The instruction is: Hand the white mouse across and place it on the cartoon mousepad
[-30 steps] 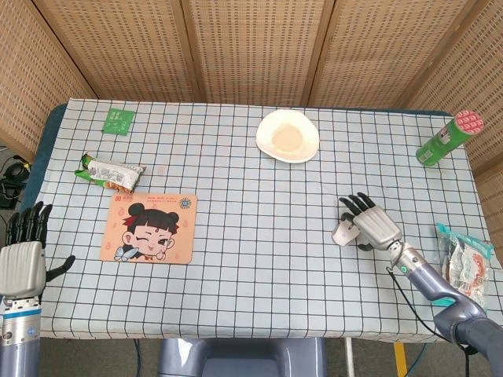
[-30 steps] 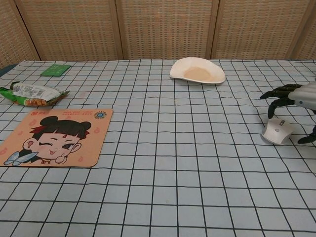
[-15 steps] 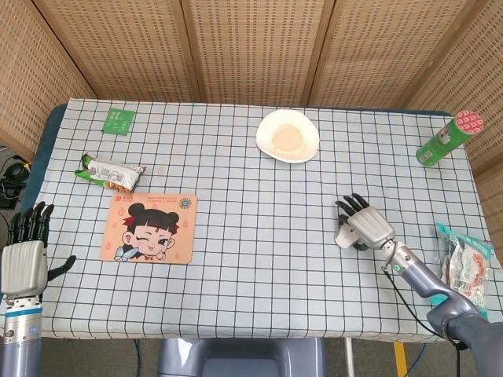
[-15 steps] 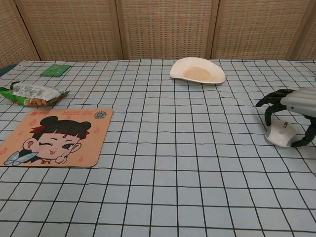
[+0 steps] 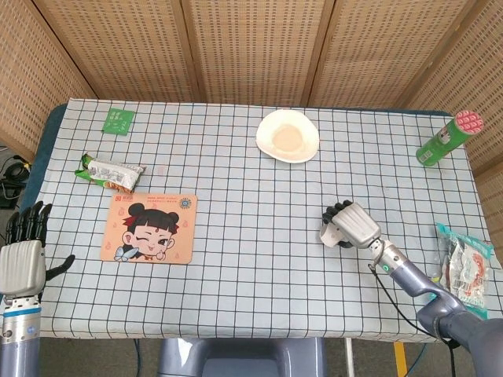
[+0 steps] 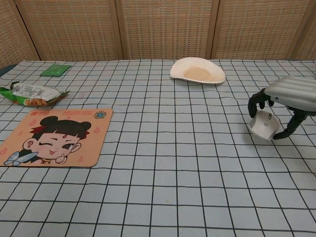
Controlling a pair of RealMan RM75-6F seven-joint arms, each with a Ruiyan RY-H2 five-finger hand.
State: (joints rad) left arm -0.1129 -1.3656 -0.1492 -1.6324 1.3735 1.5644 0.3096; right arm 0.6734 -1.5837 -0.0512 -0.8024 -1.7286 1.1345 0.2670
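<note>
The white mouse (image 6: 263,125) is being grasped by the right hand (image 6: 285,101), with fingers (image 6: 256,102) curled over its far side and the thumb hooked around its near side. In the chest view the mouse is being held tilted, with its top facing the camera; whether its lower edge is touching the checked tablecloth (image 5: 251,259) cannot be told. In the head view the mouse is partly visible beside the hand. It is located well to the right of the cartoon mousepad (image 5: 149,228), and the pale dish (image 5: 288,136) is located beyond it, toward the screen.

The left hand (image 5: 22,263) is being held released, fingers apart and holding nothing, just off the tablecloth edge to the left of the mousepad.

Handling judgement: the mouse is being treated as a light, rigid plastic shell with a smooth, curved top that is likely to slip under a loose hold. Hold is best taken across its 2 flanks at the widest part. For the handover, 1 end should be left exposed so that it can be taken by the left hand without the fingers of both hands colliding.
</note>
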